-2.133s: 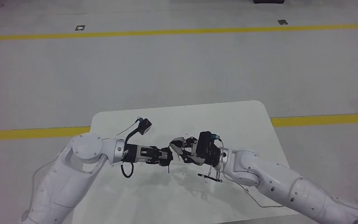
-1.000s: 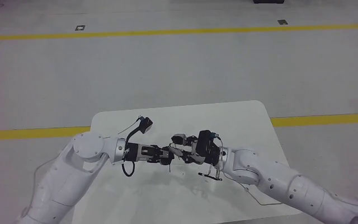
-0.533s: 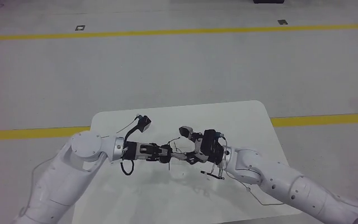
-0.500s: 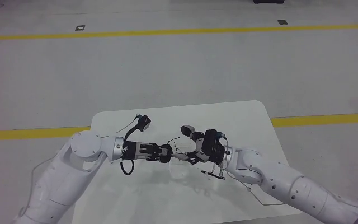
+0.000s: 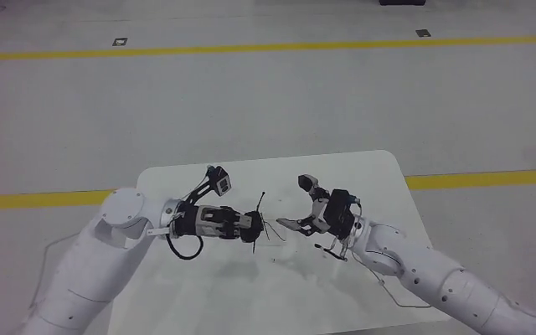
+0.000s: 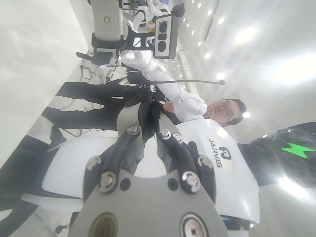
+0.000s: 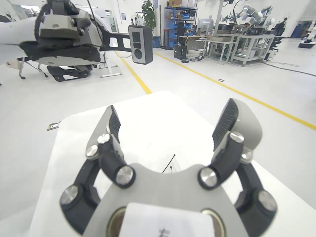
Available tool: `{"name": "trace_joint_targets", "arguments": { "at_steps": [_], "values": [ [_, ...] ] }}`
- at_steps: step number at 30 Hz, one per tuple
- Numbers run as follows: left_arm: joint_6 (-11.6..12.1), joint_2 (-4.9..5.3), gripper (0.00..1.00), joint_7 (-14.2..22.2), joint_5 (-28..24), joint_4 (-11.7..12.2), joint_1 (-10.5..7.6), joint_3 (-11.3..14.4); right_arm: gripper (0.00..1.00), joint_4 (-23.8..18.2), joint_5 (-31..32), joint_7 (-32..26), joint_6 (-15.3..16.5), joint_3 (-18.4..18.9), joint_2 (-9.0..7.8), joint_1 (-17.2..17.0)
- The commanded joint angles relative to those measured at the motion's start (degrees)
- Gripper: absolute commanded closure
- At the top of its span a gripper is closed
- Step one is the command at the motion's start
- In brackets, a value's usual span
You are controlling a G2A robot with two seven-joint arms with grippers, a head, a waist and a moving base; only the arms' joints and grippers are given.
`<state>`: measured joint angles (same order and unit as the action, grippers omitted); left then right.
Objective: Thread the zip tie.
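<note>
Top view: left hand clamps the zip tie; right hand, wide open, holds nothing; threading cannot be confirmed.

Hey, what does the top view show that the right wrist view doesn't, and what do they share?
Top view alone: the gap between the left gripper and the open right gripper, plus the right arm behind it. Right wrist view alone: the right gripper's ribbed pads and workbenches in the room behind. Both: the table and the zip tie held in the shut left gripper.
</note>
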<state>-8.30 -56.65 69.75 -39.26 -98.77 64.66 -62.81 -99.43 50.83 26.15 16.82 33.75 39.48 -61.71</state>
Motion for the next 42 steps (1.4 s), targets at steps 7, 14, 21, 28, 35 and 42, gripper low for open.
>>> {"name": "trace_joint_targets", "arguments": {
  "at_steps": [7,14,21,28,35,42],
  "values": [
    [-0.01,0.01,1.0,-0.01,0.18,-0.03,0.0,0.0,0.0,0.02,-0.03,-0.03,0.03,-0.02,-0.01,0.02],
    [7.93,-1.41,1.0,-3.87,-13.74,0.56,2.03,1.24,0.0,1.36,-3.28,9.07,0.29,-0.03,2.0,-2.83],
    [12.96,-2.68,1.0,-2.59,-20.89,4.55,1.72,3.46,0.0,5.63,-1.49,15.3,2.01,-0.77,5.1,-2.86],
    [14.55,-3.67,1.0,-1.87,-23.58,7.99,0.9,5.46,0.0,7.75,-0.51,19.52,2.22,-1.49,8.6,-1.72],
    [14.7,-3.75,1.0,-1.79,-23.32,8.32,0.73,5.6,0.0,8.13,-0.3,19.55,2.15,-1.6,9.15,-1.56],
    [14.81,-4.36,1.0,-2.99,-26.63,6.65,1.98,6.31,0.0,5.66,-0.84,19.59,2.66,-0.51,9.95,-2.09]
  ]
}}
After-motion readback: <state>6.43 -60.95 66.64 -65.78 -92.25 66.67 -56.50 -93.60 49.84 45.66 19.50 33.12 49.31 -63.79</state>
